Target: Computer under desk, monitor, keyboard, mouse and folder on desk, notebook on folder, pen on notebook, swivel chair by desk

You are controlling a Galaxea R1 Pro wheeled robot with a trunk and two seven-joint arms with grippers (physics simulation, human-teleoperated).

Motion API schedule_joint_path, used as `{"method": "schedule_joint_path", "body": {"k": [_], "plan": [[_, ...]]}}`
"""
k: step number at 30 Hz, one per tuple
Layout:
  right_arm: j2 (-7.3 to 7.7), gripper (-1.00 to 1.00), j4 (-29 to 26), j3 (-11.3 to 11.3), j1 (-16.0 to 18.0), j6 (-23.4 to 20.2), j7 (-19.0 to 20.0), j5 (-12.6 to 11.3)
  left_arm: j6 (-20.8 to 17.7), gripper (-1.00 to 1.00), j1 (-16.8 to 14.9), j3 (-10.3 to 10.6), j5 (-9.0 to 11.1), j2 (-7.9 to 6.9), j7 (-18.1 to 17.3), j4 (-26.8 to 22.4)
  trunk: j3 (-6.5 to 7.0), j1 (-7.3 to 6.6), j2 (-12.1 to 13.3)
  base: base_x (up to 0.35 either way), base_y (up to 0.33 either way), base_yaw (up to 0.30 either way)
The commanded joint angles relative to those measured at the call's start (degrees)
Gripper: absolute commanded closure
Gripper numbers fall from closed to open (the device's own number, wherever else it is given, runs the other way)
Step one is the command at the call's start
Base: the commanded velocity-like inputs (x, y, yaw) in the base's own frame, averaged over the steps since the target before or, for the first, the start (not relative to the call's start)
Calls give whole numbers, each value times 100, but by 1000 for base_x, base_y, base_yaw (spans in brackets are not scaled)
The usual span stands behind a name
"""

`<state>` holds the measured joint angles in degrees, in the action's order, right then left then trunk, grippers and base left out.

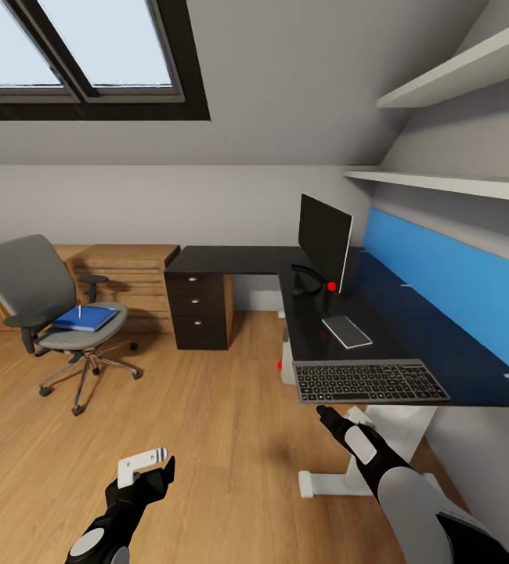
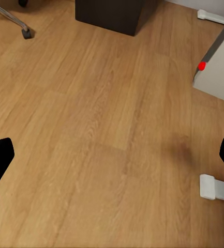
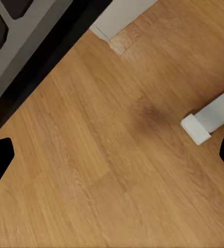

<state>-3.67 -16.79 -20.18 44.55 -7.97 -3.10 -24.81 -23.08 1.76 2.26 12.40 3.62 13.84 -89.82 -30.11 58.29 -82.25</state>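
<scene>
On the desk (image 1: 231, 258) stand the monitor (image 1: 323, 239), the notebook (image 1: 346, 330) and, at its near edge, the keyboard (image 1: 369, 381), the right gripper (image 1: 323, 413) spread just below, the left gripper (image 1: 146, 470) also spread.

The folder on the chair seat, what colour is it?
Bright blue. The folder lies on the swivel chair seat, clearest in the head view.

Pen (image 1: 80, 311) on the folder (image 1: 87, 317) small but discernible; mouse hidden.
</scene>
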Motion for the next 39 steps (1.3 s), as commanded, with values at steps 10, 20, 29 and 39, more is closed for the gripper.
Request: {"method": "schedule_joint_path", "body": {"k": [10, 20, 29, 39], "plan": [[-2, -100, -17, 5, 0, -29, -33, -59, -18, -100, -1, 9, 60, -1, 49, -9, -5, 0, -3, 72, 2, 0], [-2, -100, -17, 5, 0, -29, -33, -59, -21, -100, -1, 11, 60, -1, 49, -9, -5, 0, -3, 11, 0, 0], [-2, -100, -17, 5, 1, -29, -33, -59, -21, -100, -1, 7, 60, -1, 49, -9, -5, 0, -3, -163, 0, 0], [0, -100, -23, 5, 1, -29, -33, -59, -21, -100, -1, 2, 60, -1, 49, -3, -5, 0, -3, -286, -103, 0]]}}
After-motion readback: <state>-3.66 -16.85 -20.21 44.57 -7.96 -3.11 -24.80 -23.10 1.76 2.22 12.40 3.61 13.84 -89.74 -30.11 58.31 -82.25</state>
